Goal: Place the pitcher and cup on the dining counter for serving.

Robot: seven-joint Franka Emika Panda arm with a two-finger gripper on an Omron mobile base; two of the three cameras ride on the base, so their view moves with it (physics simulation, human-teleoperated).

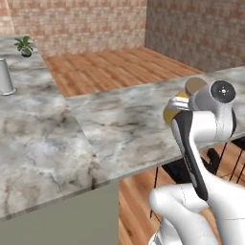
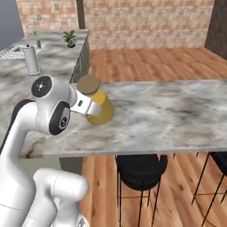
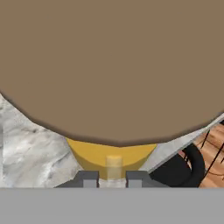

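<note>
Marbled tabletop (image 2: pixel 177 119) under pitcher (image 2: pixel 101 106); hand (image 3: pixel 111 178) pinching its handle (likely steadying the set-down near the edge).

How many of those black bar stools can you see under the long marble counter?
2 in the right base view. One stool stands under the dining counter roughly below the pitcher; another is cut by the right edge. Others may be hidden.

Your base cams flank the arm, both overlooking the dining counter (image 1: pixel 124 119); hand cam sits tight against the pitcher (image 3: pixel 109 65).
</note>
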